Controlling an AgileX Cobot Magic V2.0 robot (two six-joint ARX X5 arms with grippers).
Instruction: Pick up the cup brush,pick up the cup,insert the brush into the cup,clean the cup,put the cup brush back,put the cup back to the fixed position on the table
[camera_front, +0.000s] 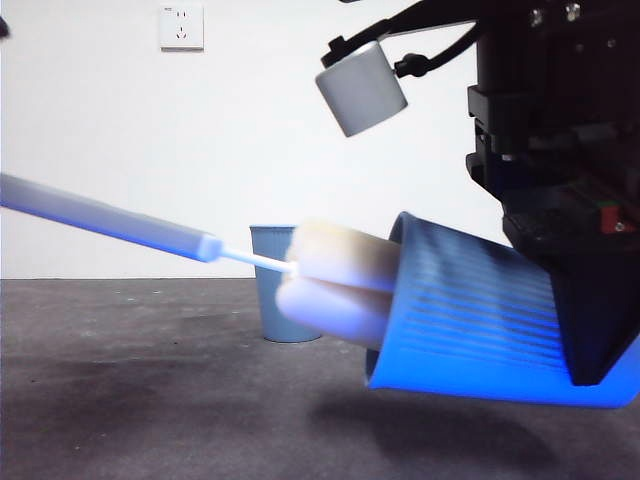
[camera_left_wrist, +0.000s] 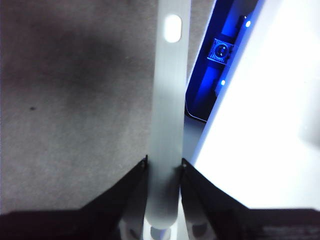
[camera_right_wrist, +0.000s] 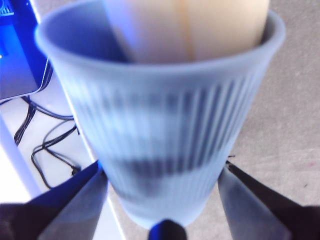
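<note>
My right gripper (camera_right_wrist: 162, 172) is shut on the blue ribbed cup (camera_front: 480, 320) and holds it tipped on its side above the table (camera_front: 150, 400), mouth towards the left in the front view. My left gripper (camera_left_wrist: 164, 165) is shut on the grey handle of the cup brush (camera_left_wrist: 167, 100). The brush (camera_front: 130, 225) comes in from the left in the front view. Its cream sponge head (camera_front: 340, 280) sits partly inside the cup's mouth. The right wrist view shows the sponge (camera_right_wrist: 200, 27) in the cup (camera_right_wrist: 165, 135).
A second identical blue cup (camera_front: 285, 285) stands upright on the table behind the sponge head. A white wall with a socket (camera_front: 181, 27) is at the back. The right arm (camera_front: 560, 150) fills the upper right of the front view.
</note>
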